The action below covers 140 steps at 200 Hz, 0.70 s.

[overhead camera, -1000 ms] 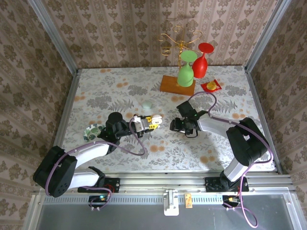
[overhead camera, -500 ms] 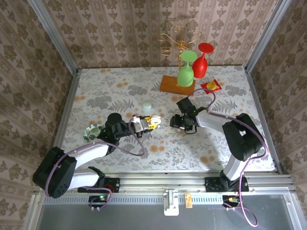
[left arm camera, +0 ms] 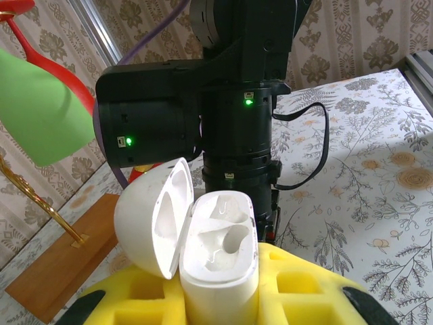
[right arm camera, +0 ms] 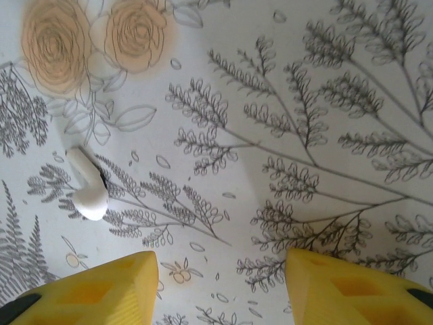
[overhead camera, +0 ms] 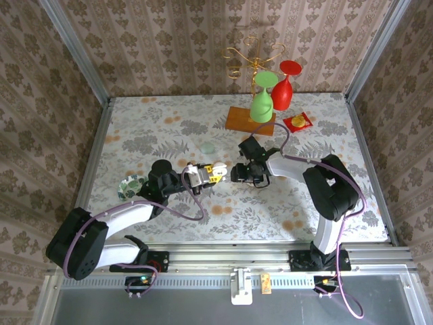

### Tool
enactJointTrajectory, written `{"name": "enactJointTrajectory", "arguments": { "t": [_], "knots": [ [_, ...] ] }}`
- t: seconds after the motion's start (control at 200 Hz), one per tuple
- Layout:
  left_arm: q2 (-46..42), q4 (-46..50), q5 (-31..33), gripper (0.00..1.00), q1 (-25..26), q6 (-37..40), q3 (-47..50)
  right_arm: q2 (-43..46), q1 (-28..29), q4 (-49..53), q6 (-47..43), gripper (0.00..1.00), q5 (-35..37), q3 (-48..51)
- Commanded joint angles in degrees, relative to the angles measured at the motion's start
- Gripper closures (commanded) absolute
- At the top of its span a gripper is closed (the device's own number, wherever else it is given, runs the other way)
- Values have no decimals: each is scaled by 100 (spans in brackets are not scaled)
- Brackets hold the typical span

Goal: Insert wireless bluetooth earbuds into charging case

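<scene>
- The earbud (right arm camera: 86,186) is small, white and glossy, with a short stem. It lies flat on the flowered bench (right arm camera: 304,101).
- The left wrist view shows the white charging case (left arm camera: 220,261) standing open. The right wrist view shows the earbud from close above.
- The left pincer (left arm camera: 220,291) is clenched on the charging case. The right pincer (right arm camera: 220,284) is released and holds nothing; the earbud lies beside it, outside the gap.

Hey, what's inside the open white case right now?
The case shows white moulded wells that look empty, with no earbud plainly seated. Its flipped-open lid looks bare inside. The well bottoms are hidden by the case's own rim.
</scene>
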State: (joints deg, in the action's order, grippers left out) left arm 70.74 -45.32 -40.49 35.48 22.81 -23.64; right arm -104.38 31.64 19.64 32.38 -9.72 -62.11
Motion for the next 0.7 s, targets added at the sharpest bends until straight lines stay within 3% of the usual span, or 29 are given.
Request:
{"name": "enactJointTrajectory", "arguments": {
  "t": [0.0,0.24,0.695],
  "knots": [
    [-91,52,-52,98,-33,146,26,133,100,474,-253,47,-187,-15],
    [25,-102,-124,98,-33,120,-5,457,231,722,-347,47,-168,383],
    [-95,-65,-136,98,-32,105,-2,426,707,1619,-592,43,-46,53]
  ]
}}
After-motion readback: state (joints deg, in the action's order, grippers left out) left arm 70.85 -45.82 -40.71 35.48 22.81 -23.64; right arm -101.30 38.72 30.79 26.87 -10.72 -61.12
